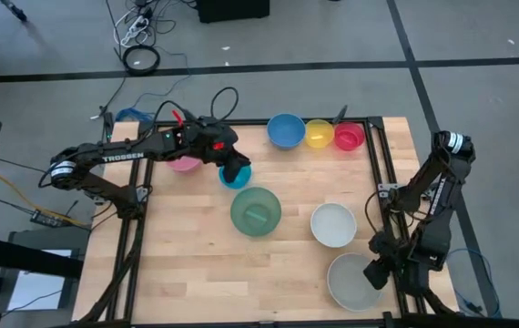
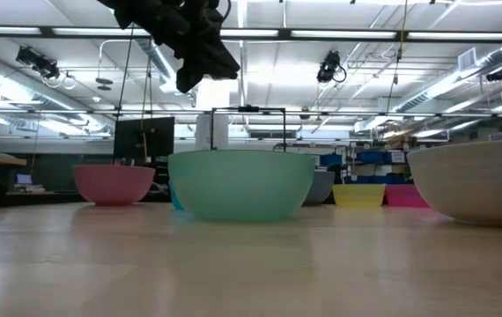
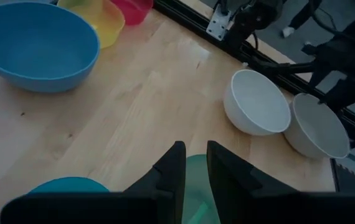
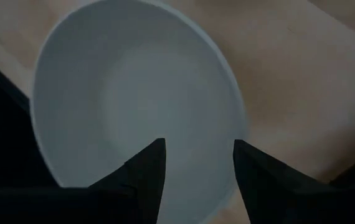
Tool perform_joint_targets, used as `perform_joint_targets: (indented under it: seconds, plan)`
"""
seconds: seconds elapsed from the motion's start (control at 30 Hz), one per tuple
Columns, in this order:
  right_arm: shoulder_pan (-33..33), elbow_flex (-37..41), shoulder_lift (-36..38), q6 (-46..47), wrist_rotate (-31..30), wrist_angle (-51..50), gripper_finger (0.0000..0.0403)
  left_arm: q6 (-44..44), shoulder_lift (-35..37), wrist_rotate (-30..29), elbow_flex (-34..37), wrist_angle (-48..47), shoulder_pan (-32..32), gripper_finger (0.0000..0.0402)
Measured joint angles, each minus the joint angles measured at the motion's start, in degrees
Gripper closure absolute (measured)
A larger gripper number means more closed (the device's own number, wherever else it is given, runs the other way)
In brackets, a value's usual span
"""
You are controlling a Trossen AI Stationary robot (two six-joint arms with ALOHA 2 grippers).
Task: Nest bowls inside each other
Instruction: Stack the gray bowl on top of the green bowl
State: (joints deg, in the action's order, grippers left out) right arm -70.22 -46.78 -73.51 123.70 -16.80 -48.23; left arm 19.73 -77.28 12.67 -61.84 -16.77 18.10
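Eight bowls stand apart on the wooden table. Blue (image 1: 285, 130), yellow (image 1: 320, 134) and red (image 1: 348, 137) line the far edge. Pink (image 1: 184, 165) and cyan (image 1: 236, 179) sit at the far left, green (image 1: 256, 210) in the middle, white (image 1: 333, 224) and grey (image 1: 355, 281) at the near right. My left gripper (image 3: 194, 152) hangs high over the cyan bowl, its fingers a narrow gap apart and nothing between them. My right gripper (image 4: 196, 149) is open and points down over the grey bowl (image 4: 134, 93), near its right rim.
Black frame rails (image 1: 376, 173) run along the table's right and far edges, close to the right arm's base. Bare wood lies at the near left (image 1: 196, 273). In the low view the green bowl (image 2: 240, 185) stands in front, hiding most of the cyan one.
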Motion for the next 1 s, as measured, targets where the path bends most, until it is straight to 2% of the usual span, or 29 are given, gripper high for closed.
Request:
perform_joint_targets:
  seconds: [0.27, 0.37, 0.6, 1.0]
  plan:
    - [0.7, 0.0, -3.2, 0.2, 1.7, 0.8, 0.0224, 0.0, 0.0, 0.1, 0.0, 0.7, -0.1, 0.0327]
    - [0.6, 0.0, -2.5, 0.2, 3.8, 0.7, 0.0224, 0.0, 0.0, 0.1, 0.0, 0.7, -0.1, 0.0327]
    - [0.6, 0.0, 1.2, 0.2, 4.0, -3.3, 0.0224, 0.0, 0.0, 0.1, 0.0, 0.7, -0.2, 0.0327]
    - [0.5, 0.0, 1.7, 0.3, 5.3, -8.5, 0.0224, 0.0, 0.0, 0.1, 0.0, 0.7, -0.2, 0.0327]
